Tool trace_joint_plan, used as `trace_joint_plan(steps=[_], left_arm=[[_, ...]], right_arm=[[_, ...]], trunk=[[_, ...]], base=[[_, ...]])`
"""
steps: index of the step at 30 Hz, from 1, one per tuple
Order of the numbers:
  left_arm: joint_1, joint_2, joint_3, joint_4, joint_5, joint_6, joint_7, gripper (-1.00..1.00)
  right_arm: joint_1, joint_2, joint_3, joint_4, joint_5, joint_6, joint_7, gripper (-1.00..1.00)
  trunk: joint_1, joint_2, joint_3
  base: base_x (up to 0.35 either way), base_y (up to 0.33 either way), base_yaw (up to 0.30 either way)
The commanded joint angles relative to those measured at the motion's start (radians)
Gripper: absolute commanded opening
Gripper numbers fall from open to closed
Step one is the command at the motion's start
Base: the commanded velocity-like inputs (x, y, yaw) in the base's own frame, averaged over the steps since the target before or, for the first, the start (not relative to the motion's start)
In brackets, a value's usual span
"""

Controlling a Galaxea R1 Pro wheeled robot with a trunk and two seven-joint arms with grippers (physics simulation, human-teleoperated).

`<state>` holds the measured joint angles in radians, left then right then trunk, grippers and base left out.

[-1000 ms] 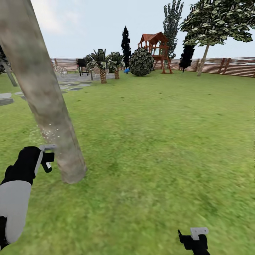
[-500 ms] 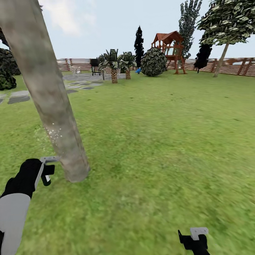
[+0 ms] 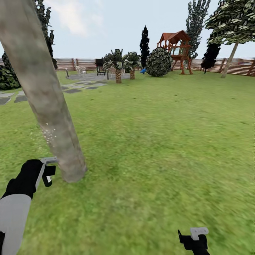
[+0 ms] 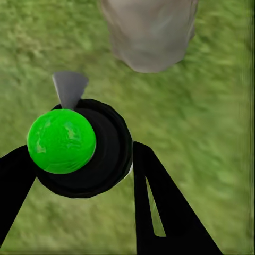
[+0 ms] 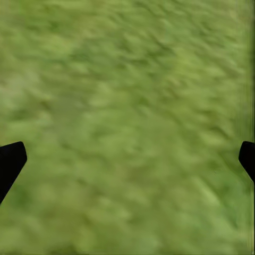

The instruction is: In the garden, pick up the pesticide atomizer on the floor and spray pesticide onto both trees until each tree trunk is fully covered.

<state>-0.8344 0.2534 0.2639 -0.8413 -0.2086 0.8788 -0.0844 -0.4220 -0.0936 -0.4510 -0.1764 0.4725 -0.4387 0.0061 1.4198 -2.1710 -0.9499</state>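
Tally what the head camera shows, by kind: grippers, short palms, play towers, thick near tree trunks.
grippers: 2, left gripper and right gripper
short palms: 2
play tower: 1
thick tree trunk: 1
Total: 6

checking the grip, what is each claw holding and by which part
Left claw grips the atomizer around its round black body, green top showing. Right claw is open, holding nothing.
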Motion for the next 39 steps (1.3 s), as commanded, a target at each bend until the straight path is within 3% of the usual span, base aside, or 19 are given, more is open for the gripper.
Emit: trace_joint_plan(steps=[1, 5, 11, 15, 17, 20, 30, 34, 39], left_arm=[[0.000, 0.000, 0.000, 0.000, -0.001, 0.000, 0.000, -1.00], [0.001, 0.001, 0.001, 0.001, -0.004, -0.001, 0.000, -1.00], [0.068, 0.014, 0.029, 0.013, -0.008, -0.016, 0.000, -1.00], [0.090, 0.001, 0.037, 0.019, -0.005, -0.067, 0.004, -1.00], [0.092, -0.028, 0.039, 0.021, -0.004, -0.077, 0.008, -1.00], [0.092, -0.044, 0.039, 0.019, -0.005, -0.082, 0.009, -1.00], [0.102, -0.039, 0.039, 0.022, -0.013, -0.083, 0.012, -1.00], [0.114, -0.039, 0.037, 0.019, -0.013, -0.083, 0.047, -1.00], [0.115, -0.044, 0.035, 0.019, -0.011, -0.083, 0.056, -1.00]], right_arm=[[-0.001, 0.000, 0.000, 0.000, 0.000, 0.000, 0.000, 1.00], [-0.001, 0.000, 0.000, 0.000, 0.000, 0.000, 0.000, 1.00], [0.000, 0.000, 0.000, 0.000, 0.000, 0.000, 0.000, 1.00], [0.000, 0.002, 0.000, 0.001, 0.001, 0.000, 0.000, 1.00], [0.000, 0.003, 0.000, 0.001, 0.001, 0.000, 0.001, 1.00], [-0.001, 0.003, 0.000, 0.002, 0.000, 0.000, 0.000, 1.00], [0.000, 0.003, 0.000, 0.002, 0.001, 0.000, 0.000, 1.00], [0.000, 0.004, 0.000, 0.002, 0.001, 0.000, 0.000, 1.00], [-0.001, 0.005, 0.000, 0.002, 0.001, 0.000, -0.001, 1.00]], trunk=[[0.000, 0.000, 0.000], [0.000, 0.000, 0.000], [0.000, 0.000, 0.000], [0.000, 0.000, 0.000], [0.000, 0.000, 0.000], [0.000, 0.000, 0.000], [0.000, 0.000, 0.000], [0.000, 0.000, 0.000], [0.000, 0.000, 0.000]], base=[[0.110, -0.274, 0.000], [0.157, -0.257, 0.036], [0.239, -0.195, 0.254], [0.115, -0.067, 0.275], [0.042, -0.018, 0.094], [0.175, -0.111, 0.024], [0.235, -0.181, 0.001], [0.232, -0.197, 0.013], [0.166, -0.236, 0.237]])
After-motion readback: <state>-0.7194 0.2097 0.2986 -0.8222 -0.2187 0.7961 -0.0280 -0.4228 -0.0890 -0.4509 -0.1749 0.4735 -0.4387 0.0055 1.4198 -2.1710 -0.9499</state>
